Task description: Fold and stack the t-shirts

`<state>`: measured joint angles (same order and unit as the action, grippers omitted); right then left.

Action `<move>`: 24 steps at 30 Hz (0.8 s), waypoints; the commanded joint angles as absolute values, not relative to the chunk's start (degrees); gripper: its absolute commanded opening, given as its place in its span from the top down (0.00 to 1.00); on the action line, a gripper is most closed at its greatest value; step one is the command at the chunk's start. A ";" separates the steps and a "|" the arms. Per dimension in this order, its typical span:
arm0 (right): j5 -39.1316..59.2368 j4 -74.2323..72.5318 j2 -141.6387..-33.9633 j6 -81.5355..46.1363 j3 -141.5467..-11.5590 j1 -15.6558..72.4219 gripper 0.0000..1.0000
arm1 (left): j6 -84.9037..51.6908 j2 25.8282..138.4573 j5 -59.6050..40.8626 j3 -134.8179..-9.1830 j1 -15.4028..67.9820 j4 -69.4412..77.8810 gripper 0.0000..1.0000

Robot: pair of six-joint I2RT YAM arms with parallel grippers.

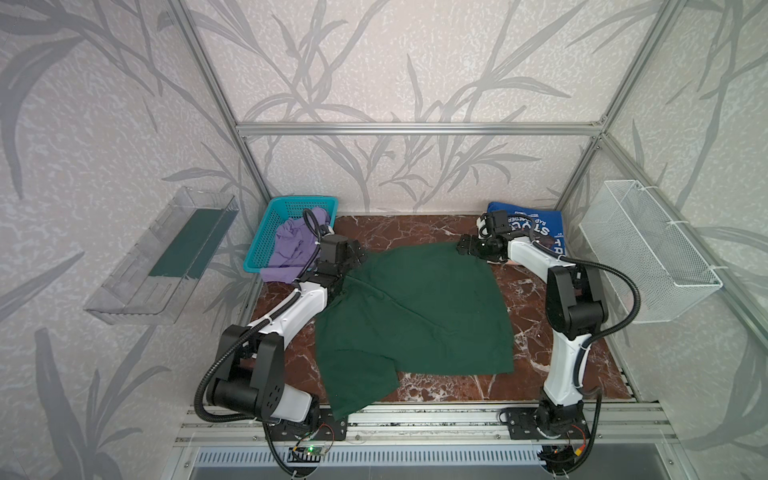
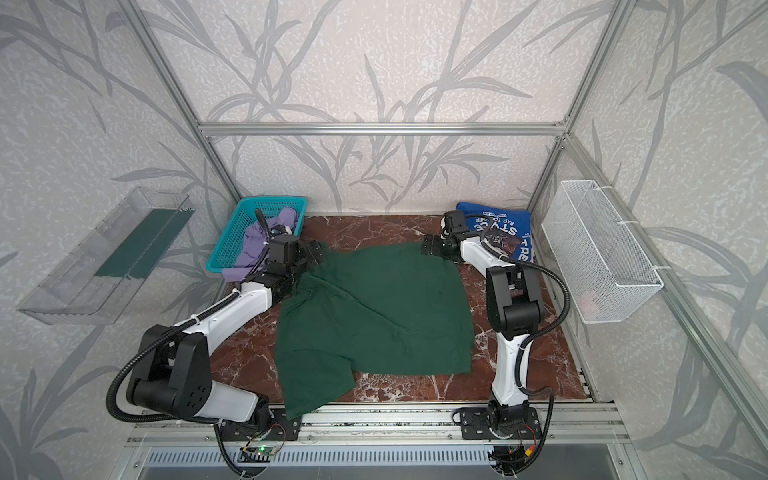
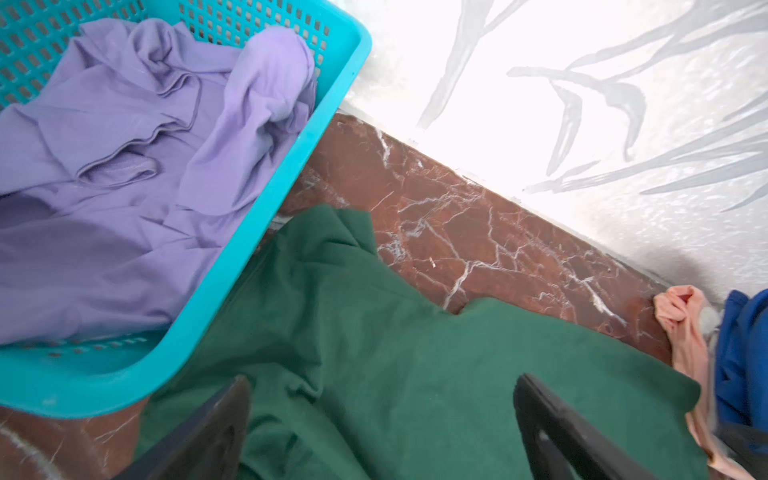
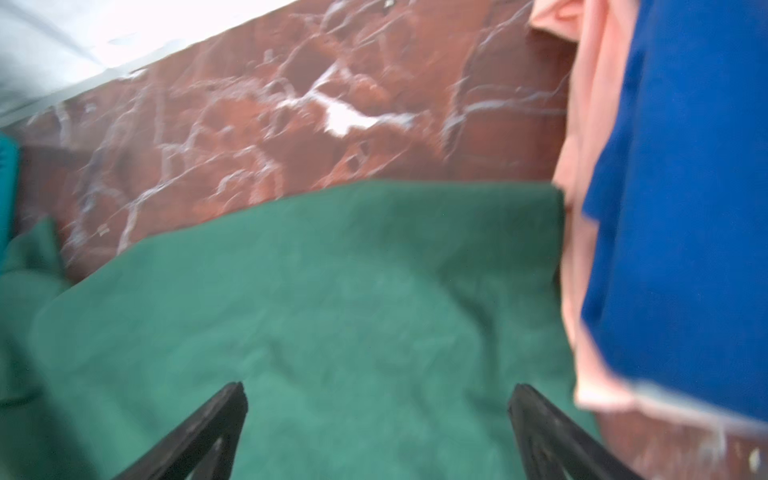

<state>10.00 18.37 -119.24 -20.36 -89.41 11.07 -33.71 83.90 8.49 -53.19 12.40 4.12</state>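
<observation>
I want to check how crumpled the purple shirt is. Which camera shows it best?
The left wrist view: the purple shirt lies bunched in the basket, close and sharp. Both top views show it small, partly behind the left arm. The right wrist view misses it.

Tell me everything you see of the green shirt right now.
The green shirt is plain dark soft cloth, spread unfolded on the table, with diagonal creases. Its near left part hangs over the front edge. Its far left corner lies beside the basket, its far right corner by the peach shirt. The open left hand and right hand hover over those corners, gripping nothing.
</observation>
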 commanded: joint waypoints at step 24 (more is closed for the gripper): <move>1.47 26.05 -130.19 -14.07 -104.71 10.45 0.04 | -29.78 88.58 0.07 -56.90 11.64 6.01 0.01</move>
